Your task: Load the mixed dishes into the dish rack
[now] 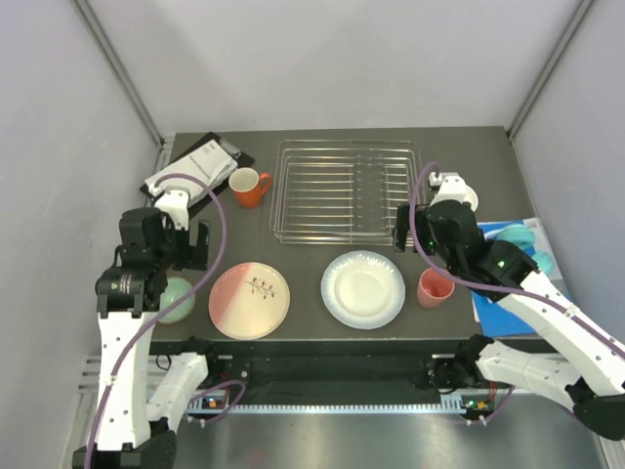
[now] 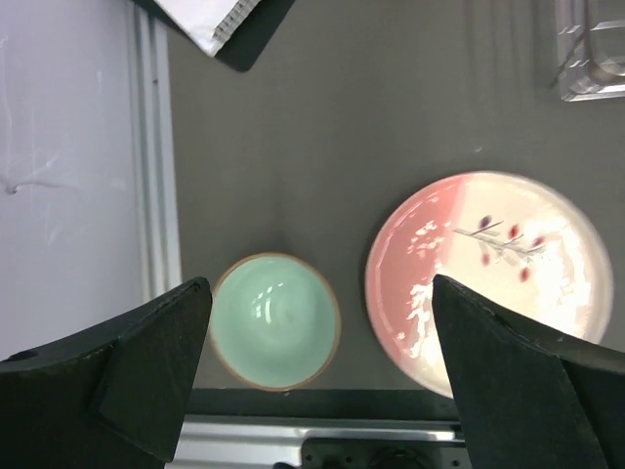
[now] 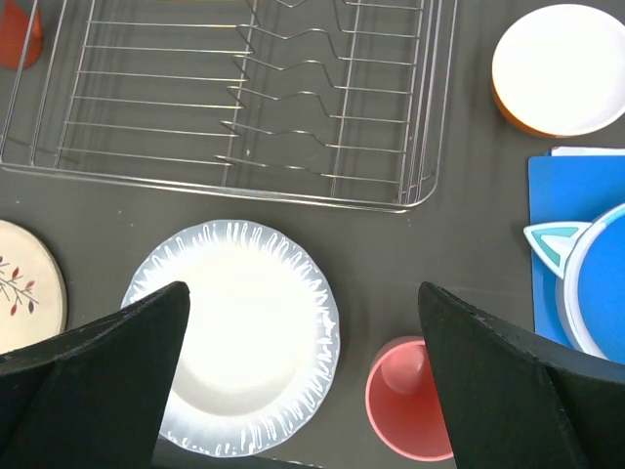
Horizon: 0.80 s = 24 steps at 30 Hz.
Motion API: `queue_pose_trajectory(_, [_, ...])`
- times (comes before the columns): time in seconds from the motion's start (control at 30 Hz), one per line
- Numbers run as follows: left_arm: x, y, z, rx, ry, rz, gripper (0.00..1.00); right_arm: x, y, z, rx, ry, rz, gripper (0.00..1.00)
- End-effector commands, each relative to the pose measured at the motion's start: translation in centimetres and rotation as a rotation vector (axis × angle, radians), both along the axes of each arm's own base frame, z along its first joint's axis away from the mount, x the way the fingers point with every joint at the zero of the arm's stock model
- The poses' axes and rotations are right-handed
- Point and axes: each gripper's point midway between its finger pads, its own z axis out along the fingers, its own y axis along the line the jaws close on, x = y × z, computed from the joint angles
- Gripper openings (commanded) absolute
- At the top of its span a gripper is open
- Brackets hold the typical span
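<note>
Rack (image 1: 344,191): far centre of counter (image 1: 305,256), nothing in it yet.
Pink plate (image 1: 249,299), white plate (image 1: 363,288): flat along the near edge. Probably ceramic, so stiff, glossy and breakable. Take them by the rim; you may find a flat rim awkward to get under.
Bowl (image 2: 275,319): near left corner, below left end effector (image 2: 320,285), which is released and empty. Pinch its wall.
Cup (image 3: 410,396): right of white plate, below right end effector (image 3: 303,288), which is spread and empty. Likely light.
Mug (image 1: 249,187): just beside rack's left side. Take rim or handle.
Bystanders: booklet (image 1: 200,168), orange dish (image 3: 559,68), blue board (image 3: 566,186) with turquoise items (image 1: 518,236). None seems to block your way.
</note>
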Motion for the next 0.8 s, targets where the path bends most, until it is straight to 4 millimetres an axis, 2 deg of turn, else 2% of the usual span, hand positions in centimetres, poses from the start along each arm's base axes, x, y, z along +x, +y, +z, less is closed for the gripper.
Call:
queue_pose_trajectory(0.0, [-0.8,2.3,-2.2,0.203,0.061,-0.049,0.99,-0.2,0.1,2.3,0.051,-0.060,-0.003,1.00])
queue_pose_trajectory(0.1, [-2.6,3.9,-5.8,0.340,0.212,-0.100,0.98,-0.2,-0.5,2.0,0.056,-0.070,-0.031,1.00])
queue_pose_trajectory(0.17, [-3.9,4.4,-7.6,0.361,0.286,-0.094,0.98,-0.2,-0.7,1.4,0.046,-0.059,-0.045,1.00])
queue_pose_trajectory(0.47, [-6.3,3.9,-9.1,0.354,0.306,-0.147,0.99,-0.1,-0.5,-1.4,0.015,-0.012,-0.055,1.00])
queue_pose_trajectory(0.53, [-6.8,4.1,-10.1,0.363,0.334,-0.139,0.99,-0.1,-0.4,-1.6,0.021,-0.013,-0.054,1.00])
queue_pose_trajectory(0.7, [-6.7,4.4,-13.0,0.389,0.392,-0.169,0.98,0.2,0.1,-2.2,0.027,-0.012,-0.045,1.00])
queue_pose_trajectory(0.77, [-6.0,4.5,-13.4,0.395,0.392,-0.167,0.98,0.3,0.1,-2.5,0.020,-0.010,-0.043,1.00])
